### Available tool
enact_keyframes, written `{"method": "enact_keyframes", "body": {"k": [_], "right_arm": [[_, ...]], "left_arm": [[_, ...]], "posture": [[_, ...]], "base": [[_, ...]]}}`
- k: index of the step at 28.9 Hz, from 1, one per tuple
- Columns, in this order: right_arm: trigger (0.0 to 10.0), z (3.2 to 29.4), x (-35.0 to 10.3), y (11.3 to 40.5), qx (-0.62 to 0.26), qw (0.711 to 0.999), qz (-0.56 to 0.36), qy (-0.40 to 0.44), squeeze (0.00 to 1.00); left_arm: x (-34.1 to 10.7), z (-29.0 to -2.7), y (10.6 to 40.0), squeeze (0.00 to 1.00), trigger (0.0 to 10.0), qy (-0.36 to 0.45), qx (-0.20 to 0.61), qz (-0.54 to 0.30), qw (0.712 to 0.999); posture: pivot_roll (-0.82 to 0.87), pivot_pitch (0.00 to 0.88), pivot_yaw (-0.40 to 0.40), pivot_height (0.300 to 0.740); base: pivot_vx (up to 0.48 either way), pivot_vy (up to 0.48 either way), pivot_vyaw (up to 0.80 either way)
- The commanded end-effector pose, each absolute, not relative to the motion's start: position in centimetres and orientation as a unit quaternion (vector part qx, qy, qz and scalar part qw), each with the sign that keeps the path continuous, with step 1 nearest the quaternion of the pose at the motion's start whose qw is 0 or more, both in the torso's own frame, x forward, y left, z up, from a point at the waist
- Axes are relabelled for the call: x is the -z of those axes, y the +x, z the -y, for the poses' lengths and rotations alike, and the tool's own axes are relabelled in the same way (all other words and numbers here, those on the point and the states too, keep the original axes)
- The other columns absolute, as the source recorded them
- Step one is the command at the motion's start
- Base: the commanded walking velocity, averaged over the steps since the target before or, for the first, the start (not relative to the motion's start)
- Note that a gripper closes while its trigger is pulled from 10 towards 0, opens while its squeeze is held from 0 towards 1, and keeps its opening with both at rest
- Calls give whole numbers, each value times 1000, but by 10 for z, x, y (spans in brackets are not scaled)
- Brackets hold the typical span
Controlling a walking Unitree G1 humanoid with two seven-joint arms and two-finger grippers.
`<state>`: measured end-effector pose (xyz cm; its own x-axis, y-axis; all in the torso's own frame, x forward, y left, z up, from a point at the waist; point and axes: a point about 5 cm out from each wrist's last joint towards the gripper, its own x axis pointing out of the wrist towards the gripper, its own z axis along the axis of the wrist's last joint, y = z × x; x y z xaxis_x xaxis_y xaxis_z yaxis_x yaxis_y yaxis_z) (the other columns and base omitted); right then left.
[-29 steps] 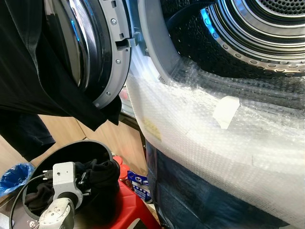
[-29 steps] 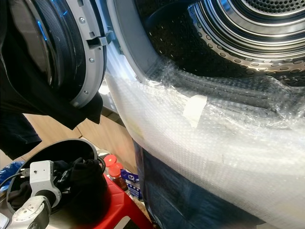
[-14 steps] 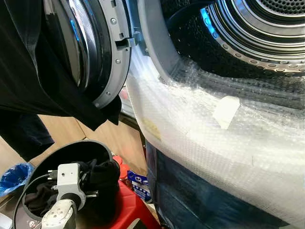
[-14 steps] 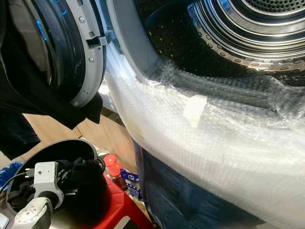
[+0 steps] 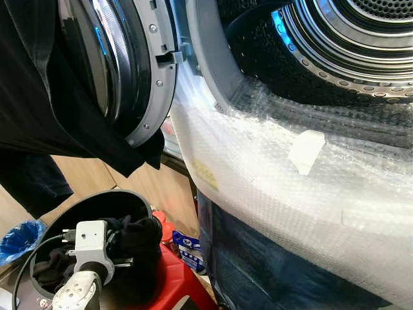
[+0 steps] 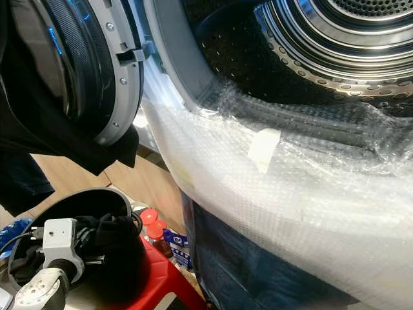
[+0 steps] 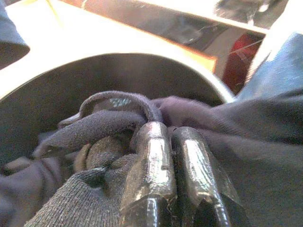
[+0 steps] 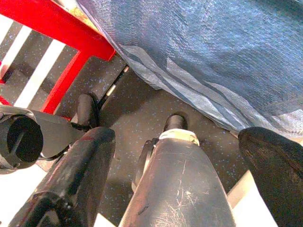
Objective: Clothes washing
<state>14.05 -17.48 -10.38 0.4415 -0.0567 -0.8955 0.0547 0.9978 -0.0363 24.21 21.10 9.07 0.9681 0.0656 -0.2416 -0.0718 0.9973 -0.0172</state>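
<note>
The washing machine point(image 5: 290, 168) stands before the robot, its front wrapped in bubble wrap point(image 5: 271, 187) over a blue covering, a strip of pale tape point(image 5: 305, 150) stuck below the opening. The perforated steel drum point(image 5: 348, 45) gapes at upper right, and the round door point(image 5: 122, 64) swings open to the left with a black garment point(image 5: 39, 97) draped over it. Lower left, a grey bucket point(image 5: 132, 197) sits on a red stool point(image 5: 177, 274), holding dark clothes point(image 5: 139, 242). The left arm reaches down from the lower corner into that bucket, wrist camera block uppermost. In the left wrist view the left gripper point(image 7: 171, 132) has its two black fingers point(image 7: 151, 156) pressed together, pinching a fold of the dark knitted clothes inside the bucket. The right arm hangs low beside the machine; the right gripper point(image 8: 137, 156) points at the speckled floor point(image 8: 137, 109) near the stool's leg, fingers parted and holding nothing.
</note>
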Motion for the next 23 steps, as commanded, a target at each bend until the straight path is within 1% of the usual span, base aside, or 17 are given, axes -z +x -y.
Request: {"method": "enact_keyframes", "body": {"k": [1, 3, 4, 5, 7, 8, 9, 12, 13, 16, 19, 23], "right_arm": [[10000, 168, 108, 131, 25, 839, -543, 6, 0], [10000, 167, 108, 131, 25, 839, -543, 6, 0], [10000, 167, 108, 131, 25, 839, -543, 6, 0], [10000, 167, 108, 132, 25, 840, -542, 6, 0], [10000, 167, 108, 132, 25, 840, -542, 6, 0], [10000, 166, 108, 132, 21, 840, -543, 2, 0], [10000, 166, 108, 132, 21, 840, -543, 2, 0], [10000, 166, 107, 132, 20, 840, -542, 2, 0], [10000, 165, 107, 133, 19, 841, -541, 2, 0], [10000, 164, 107, 134, 17, 841, -540, 2, 0], [10000, 163, 106, 136, 18, 842, -538, 4, 0], [10000, 162, 106, 136, 16, 843, -538, 4, 0]], "left_arm": [[-100, -209, 242, 0, 0, -13, -10, -107, 994], [-102, -207, 243, 0, 0, -13, 2, -103, 995], [-113, -197, 242, 0, 0, 0, 78, -86, 993], [-119, -191, 241, 0, 0, 8, 119, -79, 990], [-125, -186, 240, 0, 0, 16, 160, -73, 984], [-134, -182, 242, 0, 0, 18, 196, -68, 978], [-134, -182, 242, 0, 0, 18, 196, -68, 978], [-147, -174, 246, 0, 0, 23, 246, -56, 967], [-157, -166, 249, 0, 0, 24, 282, -49, 958], [-167, -156, 249, 0, 0, 22, 324, -42, 945], [-173, -145, 248, 0, 0, 28, 380, -46, 923], [-176, -132, 251, 0, 0, 17, 435, -46, 899]], "posture": [[141, 51, 165, 740], [141, 50, 166, 740], [141, 49, 168, 740], [141, 49, 168, 740], [148, 50, 166, 740], [148, 49, 167, 740], [148, 49, 167, 740], [153, 48, 166, 740], [151, 47, 165, 740], [149, 42, 165, 740], [144, 38, 166, 740], [133, 24, 168, 740]], "base": [[0, 0, 0], [0, 0, 0], [0, 0, 0], [0, 0, 0], [0, 0, 0], [0, 0, 0], [0, 0, 0], [0, 0, 0], [0, 0, 0], [0, 0, 0], [0, 0, 0], [0, 0, 0]]}}
